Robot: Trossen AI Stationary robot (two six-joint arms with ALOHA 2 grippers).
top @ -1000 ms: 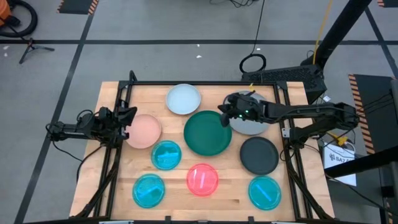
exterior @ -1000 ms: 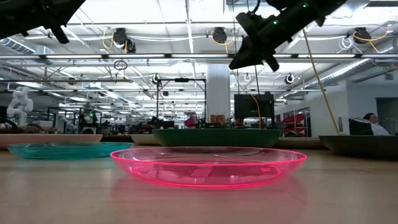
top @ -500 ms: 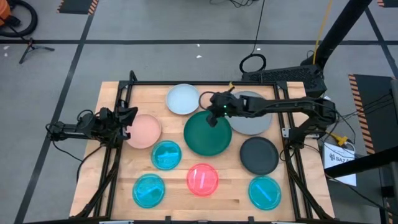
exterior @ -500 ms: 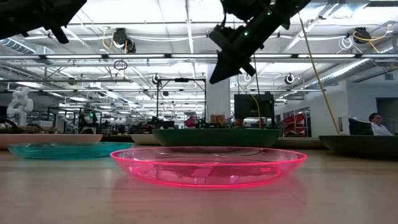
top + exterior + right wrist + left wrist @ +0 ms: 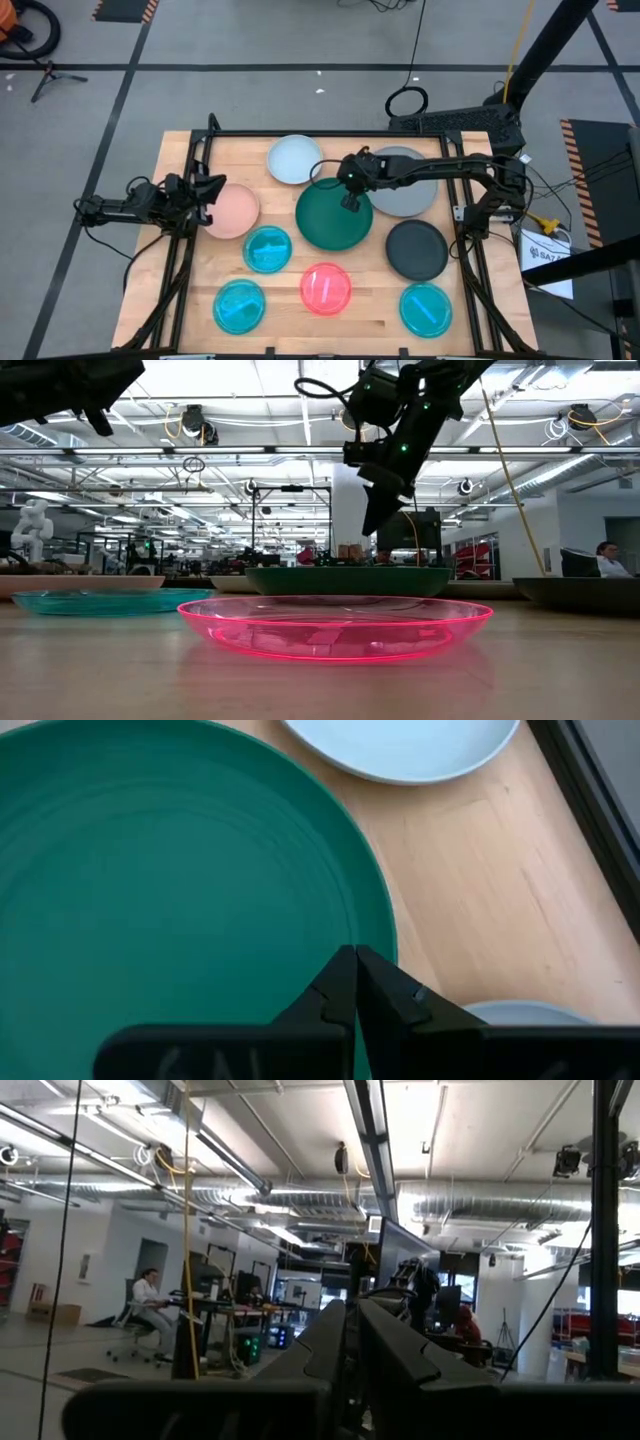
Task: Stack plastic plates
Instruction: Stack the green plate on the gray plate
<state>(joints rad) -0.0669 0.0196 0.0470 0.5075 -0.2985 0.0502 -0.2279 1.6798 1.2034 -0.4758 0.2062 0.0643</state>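
Right gripper (image 5: pixel 349 203) hangs over the big dark green plate (image 5: pixel 333 214), fingers clenched, nothing held, tips near its rim on the grey plate (image 5: pixel 405 195) side. Pale blue-white plate (image 5: pixel 295 159) just behind the green one. Left gripper (image 5: pixel 207 190) waits by the peach-pink plate (image 5: pixel 232 211), w/ jaws nearly closed, holding nothing.

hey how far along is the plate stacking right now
Nothing is stacked yet: all nine plates lie separately on the table. The right gripper, shut and empty, hangs above the dark green plate's rim. The left gripper waits beside the peach plate. All stacking remains.
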